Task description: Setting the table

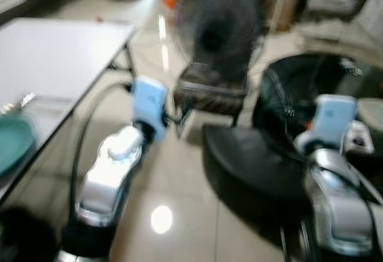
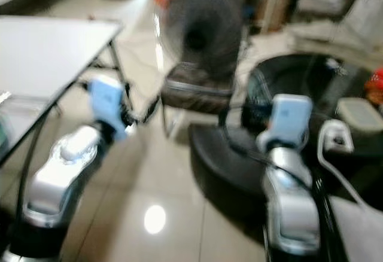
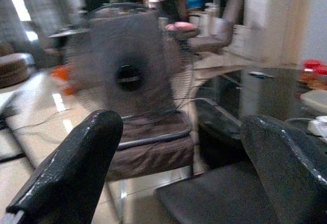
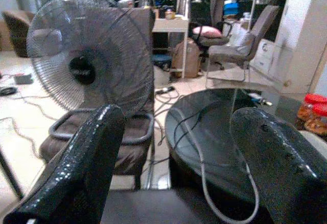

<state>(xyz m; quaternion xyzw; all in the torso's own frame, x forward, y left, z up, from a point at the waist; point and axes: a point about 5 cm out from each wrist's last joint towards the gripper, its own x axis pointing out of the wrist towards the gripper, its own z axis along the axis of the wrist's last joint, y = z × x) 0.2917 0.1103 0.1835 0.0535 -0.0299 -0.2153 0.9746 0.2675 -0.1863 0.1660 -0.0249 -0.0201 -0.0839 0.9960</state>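
Barely begun, by the look of it. At the far left, a white table (image 1: 54, 52), mostly bare, with a green plate (image 1: 13, 142) lying at its near edge and something small and shiny, perhaps cutlery, just beyond the plate (image 1: 15, 105), too blurred to name. So one place perhaps partly laid, the rest of the tabletop unset. Next, the left gripper (image 3: 179, 173) raised over the tiled floor beside the table's right edge, fingers spread wide with nothing between them. Straight ahead, a standing fan (image 4: 89, 68) propped over a brown cushioned chair (image 4: 102, 137). Further right, the right gripper (image 4: 176, 168) likewise held up with fingers parted and empty, facing a round dark glass table (image 4: 219, 127) with a cable (image 4: 204, 178) draped across it. On that dark table's far right edge, red-lidded jars (image 4: 314, 111) and a pale container (image 2: 359, 113). Both eye views smeared, suggesting walking or turning. Still left, probably: fetching more tableware and setting it on the white table.
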